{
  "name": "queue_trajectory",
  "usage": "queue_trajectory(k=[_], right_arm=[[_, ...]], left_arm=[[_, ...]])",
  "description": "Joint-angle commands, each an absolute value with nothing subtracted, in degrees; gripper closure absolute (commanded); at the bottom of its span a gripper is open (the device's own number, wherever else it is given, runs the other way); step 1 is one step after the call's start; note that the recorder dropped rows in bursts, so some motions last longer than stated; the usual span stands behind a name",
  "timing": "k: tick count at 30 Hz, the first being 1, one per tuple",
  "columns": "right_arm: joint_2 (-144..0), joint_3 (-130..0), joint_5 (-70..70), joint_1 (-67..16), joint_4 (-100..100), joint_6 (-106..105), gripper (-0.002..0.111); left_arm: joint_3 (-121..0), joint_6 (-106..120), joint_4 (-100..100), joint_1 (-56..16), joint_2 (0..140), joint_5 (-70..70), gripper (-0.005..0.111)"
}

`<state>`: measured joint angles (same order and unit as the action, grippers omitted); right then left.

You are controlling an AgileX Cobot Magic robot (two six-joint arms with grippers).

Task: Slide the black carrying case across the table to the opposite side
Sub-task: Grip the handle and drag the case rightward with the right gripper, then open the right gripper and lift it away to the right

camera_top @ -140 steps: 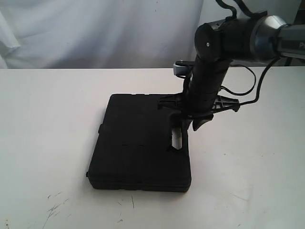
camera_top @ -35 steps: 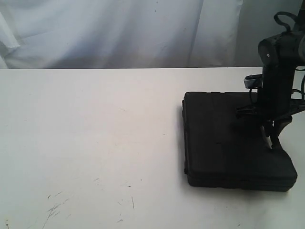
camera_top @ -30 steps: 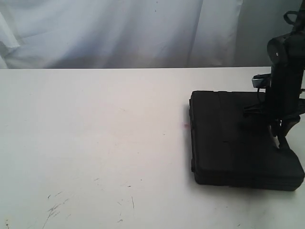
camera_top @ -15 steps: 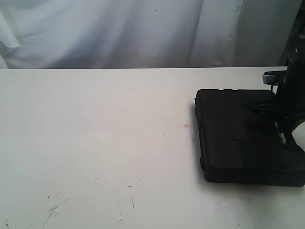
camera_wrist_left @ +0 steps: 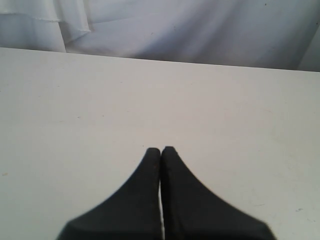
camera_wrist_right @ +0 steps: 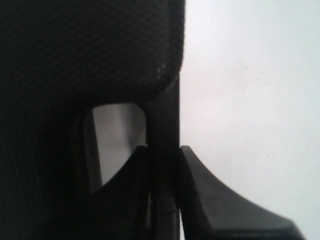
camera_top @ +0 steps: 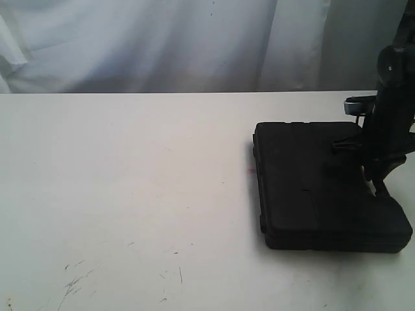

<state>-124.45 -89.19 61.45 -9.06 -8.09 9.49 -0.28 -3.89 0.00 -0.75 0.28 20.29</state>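
The matte black case lies flat on the white table, far to the right in the exterior view. My right gripper stands upright over the case's right edge. In the right wrist view the right gripper is shut on the handle bar of the case, one finger inside the slot cut-out, the other outside the edge. My left gripper is shut on nothing above bare table; the exterior view does not show it.
A tiny red spot marks the table just left of the case. Dark scuff marks lie near the front left. A white curtain hangs behind the table's far edge. Table shows to the case's right.
The case travelled from mid-table to the far right with my right gripper on its handle. In the last half second both came back a little to the left.
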Motion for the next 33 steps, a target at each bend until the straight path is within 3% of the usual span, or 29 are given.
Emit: queue_trajectory(k=[1,11,18,21,29,33], right_arm=[[-124.0,-89.5,61.9,-9.0,-8.6,12.3,0.108],[-123.4,-89.6,62.1,-9.0,-7.6,13.7,0.106],[-119.0,-89.6,60.1,-8.9,-5.2,12.9,0.077],[-117.2,-89.6,60.2,-8.9,-5.1,12.8,0.072],[-108.6,-89.6,61.8,-8.9,-1.4,11.3,0.072],[-101.6,-89.6,61.1,-10.3,-0.6,11.3,0.079]], left_arm=[[0.0,-4.0,0.0,-0.6,0.0,19.7,0.107],[0.0,-4.0,0.0,-0.6,0.0,19.7,0.107],[0.0,-4.0,0.0,-0.6,0.0,19.7,0.107],[0.0,-4.0,0.0,-0.6,0.0,19.7,0.107],[0.0,-4.0,0.0,-0.6,0.0,19.7,0.107],[0.0,-4.0,0.0,-0.6,0.0,19.7,0.107]])
